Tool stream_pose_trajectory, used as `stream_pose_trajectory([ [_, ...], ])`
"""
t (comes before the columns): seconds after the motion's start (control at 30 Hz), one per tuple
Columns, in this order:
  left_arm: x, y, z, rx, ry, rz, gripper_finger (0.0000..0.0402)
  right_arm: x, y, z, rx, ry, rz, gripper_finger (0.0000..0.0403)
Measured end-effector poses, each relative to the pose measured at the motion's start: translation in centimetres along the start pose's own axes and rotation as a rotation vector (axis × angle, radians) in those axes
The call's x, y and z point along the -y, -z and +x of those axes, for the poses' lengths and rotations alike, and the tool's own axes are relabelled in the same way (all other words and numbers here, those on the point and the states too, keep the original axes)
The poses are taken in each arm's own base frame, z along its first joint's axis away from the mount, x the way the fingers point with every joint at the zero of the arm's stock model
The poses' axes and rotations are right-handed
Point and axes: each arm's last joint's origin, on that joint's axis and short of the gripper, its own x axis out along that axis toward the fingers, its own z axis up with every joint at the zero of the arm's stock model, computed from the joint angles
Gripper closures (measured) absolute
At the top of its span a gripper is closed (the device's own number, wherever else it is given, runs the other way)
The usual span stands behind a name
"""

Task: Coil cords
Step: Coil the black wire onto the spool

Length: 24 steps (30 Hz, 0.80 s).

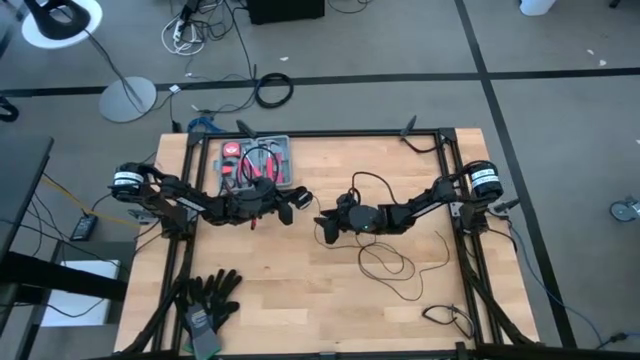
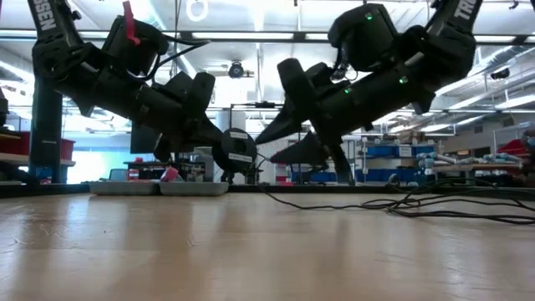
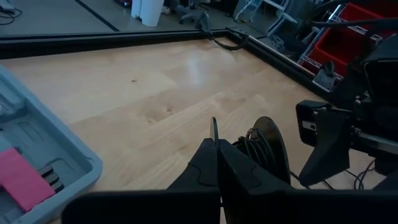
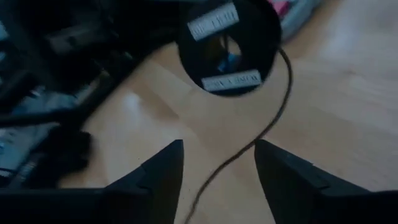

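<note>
Pale wooden tabletop fills the foreground of the low view, and above its middle both arms hang close together. From overhead, the left claw sits just in front of a grey tool tray at the far left of the tabletop; its fingers are pressed tight together, pinching the black spool, a flat round disc with white labels held on edge above the wood. Facing it from the right, the right claw stands with its two fingers about half open and nothing between them except the cord passing below. That thin black cord runs from the spool's rim down through the gap, then trails across the tabletop in loose loops to the right of centre, near the right arm. A pair of black gloves lies at the near left edge, well apart from the cord
</note>
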Motion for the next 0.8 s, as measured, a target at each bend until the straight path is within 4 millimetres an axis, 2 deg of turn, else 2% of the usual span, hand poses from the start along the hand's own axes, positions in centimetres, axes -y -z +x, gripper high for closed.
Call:
stream_pose_trajectory([
  [0.27, 0.0, 0.0, 0.0, -0.002, 0.0, 0.002, 0.0402, -0.4, 0.0, 0.8, -0.044, 0.051, -0.031, 0.0285],
  [0.47, 0.0, 0.0, 0.0, 0.003, 0.003, 0.012, 0.0402, -0.3, 0.1, 0.7, -0.055, 0.058, -0.044, 0.0386],
  [0.6, 0.1, -0.1, 0.0, 0.008, 0.006, 0.009, 0.0402, -0.4, 0.4, 0.6, -0.063, 0.07, -0.068, 0.0398],
  [0.7, 0.2, -0.3, 0.0, 0.025, 0.023, -0.002, 0.0402, -0.5, 0.7, 0.7, -0.133, 0.143, -0.094, 0.04],
  [0.8, 0.5, -0.7, 0.0, 0.053, 0.062, -0.024, 0.0402, -1.0, 0.8, 1.6, -0.19, 0.206, -0.139, 0.0401],
])
